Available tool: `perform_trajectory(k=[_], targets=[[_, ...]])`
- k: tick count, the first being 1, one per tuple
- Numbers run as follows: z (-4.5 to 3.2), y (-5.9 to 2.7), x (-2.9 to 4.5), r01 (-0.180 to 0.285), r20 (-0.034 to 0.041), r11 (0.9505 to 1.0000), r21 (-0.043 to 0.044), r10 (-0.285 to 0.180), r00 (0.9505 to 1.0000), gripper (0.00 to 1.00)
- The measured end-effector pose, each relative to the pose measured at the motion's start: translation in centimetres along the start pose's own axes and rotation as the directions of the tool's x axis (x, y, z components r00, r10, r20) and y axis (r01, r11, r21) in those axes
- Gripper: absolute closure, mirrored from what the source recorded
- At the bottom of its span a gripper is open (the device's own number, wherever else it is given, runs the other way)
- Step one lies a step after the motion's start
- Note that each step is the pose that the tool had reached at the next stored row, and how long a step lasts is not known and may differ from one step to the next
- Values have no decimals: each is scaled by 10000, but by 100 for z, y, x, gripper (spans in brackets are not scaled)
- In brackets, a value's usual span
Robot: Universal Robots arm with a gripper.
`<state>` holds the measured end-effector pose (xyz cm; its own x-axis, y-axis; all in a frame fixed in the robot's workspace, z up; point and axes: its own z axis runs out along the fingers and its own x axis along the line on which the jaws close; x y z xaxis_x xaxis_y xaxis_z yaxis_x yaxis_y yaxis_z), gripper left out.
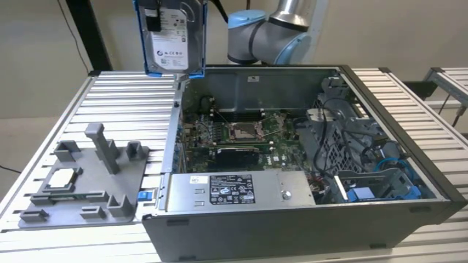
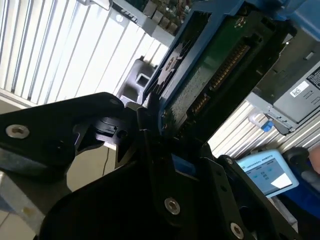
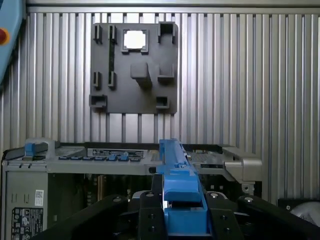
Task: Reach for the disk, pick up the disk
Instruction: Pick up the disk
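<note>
1. While the disk (image 1: 174, 41) hangs upright at the top of the exterior view with its white label facing the camera, its lower edge shows above the far corner of the open computer case (image 1: 292, 230) on the exterior view's left. It touches neither the case nor the table.
2. Blue rails run down both long edges of the disk. There is open air below it and to both sides.
3. In the first wrist view the disk is seen edge-on as a blue rail (image 3: 172, 160). The gripper (image 3: 181, 200) is clamped on it, one black finger on each side.
4. In the second wrist view the disk's green circuit-board side (image 2: 215, 65) faces the camera, gripped at one end.
5. The arm's grey-and-blue joint (image 1: 267, 41) stands behind the case's rear wall.
6. The case lies on its side with the lid off. Inside are the motherboard (image 1: 244, 130) and a grey power supply (image 1: 234, 189) along the near wall.
7. The slatted aluminium table (image 1: 124, 98) is bare between the case and the grey fixture plate (image 1: 95, 181).
8. Count: one disk, one gripper, one case, one fixture plate and one square silver chip (image 1: 60, 178) seated on the plate.
</note>
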<state>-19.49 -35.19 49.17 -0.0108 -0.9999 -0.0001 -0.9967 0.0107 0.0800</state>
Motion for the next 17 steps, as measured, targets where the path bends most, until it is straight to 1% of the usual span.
perform_trajectory(k=[2, 3, 7, 8, 10, 13, 15, 17], targets=[[-7, -88, -1, -1, 0, 10000, -12, 1, 10000, 100], [-9, -113, -1, 0, -1, 10000, -13, 0, 10000, 100], [-9, -116, -1, 0, 0, 10000, -5, 0, 10000, 100], [-6, -116, -1, 1, 1, 10000, 25, -1, 10000, 100], [5, -121, -2, 2, 1, 9999, 120, -2, 10000, 100], [22, -151, -2, 2, 3, 9997, 249, -2, 10000, 100], [31, -190, -2, 3, 3, 9995, 313, -3, 10000, 100], [38, -252, -3, 2, 4, 9994, 350, -2, 10000, 100]])
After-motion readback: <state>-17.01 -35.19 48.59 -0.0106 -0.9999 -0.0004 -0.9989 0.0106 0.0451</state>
